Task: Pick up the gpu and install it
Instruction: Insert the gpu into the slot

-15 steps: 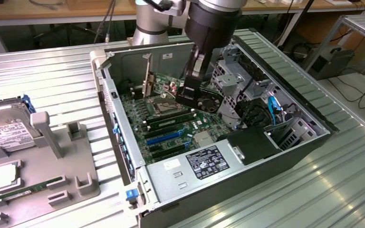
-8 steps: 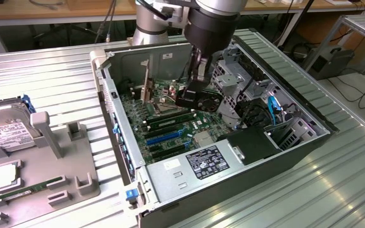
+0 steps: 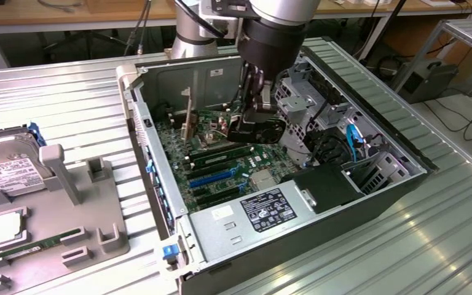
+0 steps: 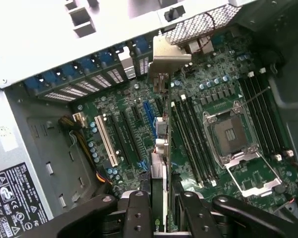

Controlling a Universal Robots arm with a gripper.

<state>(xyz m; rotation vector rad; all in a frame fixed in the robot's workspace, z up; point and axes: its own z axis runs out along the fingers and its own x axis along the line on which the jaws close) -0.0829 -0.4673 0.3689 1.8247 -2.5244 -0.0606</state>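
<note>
The gpu (image 4: 160,148) is held edge-on inside the open computer case (image 3: 383,110), standing upright over the green motherboard (image 4: 208,99), with its silver end bracket (image 4: 167,57) seen close against the slotted rear wall of the case. In the wrist view the card is clamped between the two black fingers (image 4: 139,213) of the gripper (image 4: 159,210), which is closed on the card's near edge. In the exterior view the gripper (image 3: 248,126) is lowered into the case beneath the arm (image 3: 273,31), and the upright silver bracket (image 3: 188,114) can be made out just beside it toward the exterior view's left. Below the card a row of black and blue expansion slots (image 4: 134,131) and a white slot (image 4: 105,141) are laid out on the board. On the other side of the card the long black memory slots (image 4: 188,134) and the open processor socket (image 4: 230,134) with its metal frame are seen. A bundle of coloured cables (image 4: 87,148) is routed along the board's edge near the white slot. The power supply (image 3: 252,212), marked with a black label, is fitted at the near end of the case, and drive cages (image 3: 310,104) with black cabling are crowded along the exterior view's right. Outside the case, on the ribbed metal table (image 3: 56,98), a grey holder tray (image 3: 64,209) is placed, and a hard drive (image 3: 10,172) and a narrow green memory stick (image 3: 27,249) are rested on it.
</note>
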